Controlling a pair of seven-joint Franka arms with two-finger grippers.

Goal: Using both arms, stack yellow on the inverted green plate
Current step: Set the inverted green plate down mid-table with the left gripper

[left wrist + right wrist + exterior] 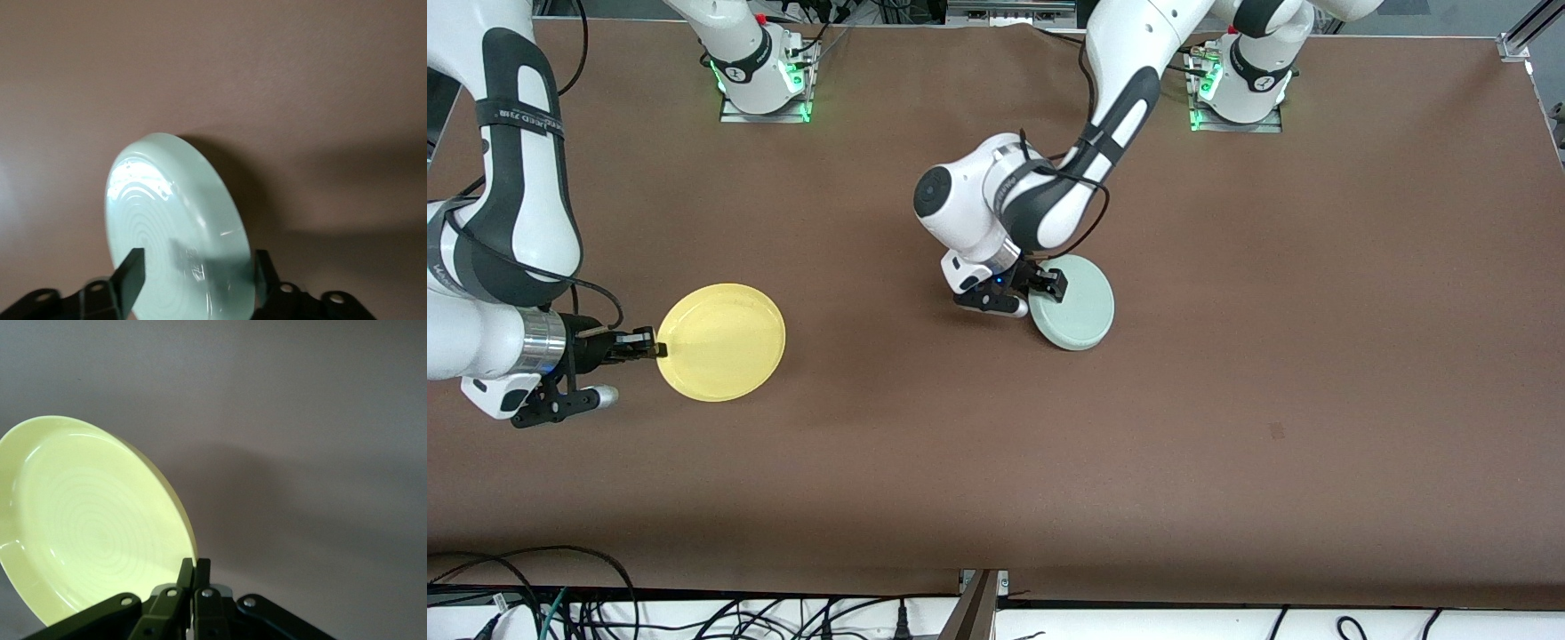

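Observation:
The pale green plate is near the middle of the table with its inner face up. In the left wrist view it leans tilted, its ringed inner face turned up. My left gripper is open, with its fingers wide apart astride the plate's edge. The yellow plate is at the right arm's end of the table, inner face up. My right gripper is shut on its rim. The right wrist view shows the yellow plate tilted well above the table, with the gripper pinching its edge.
The brown table bears only the two plates. Both arm bases stand along its edge farthest from the front camera. Cables hang off the table edge nearest the front camera.

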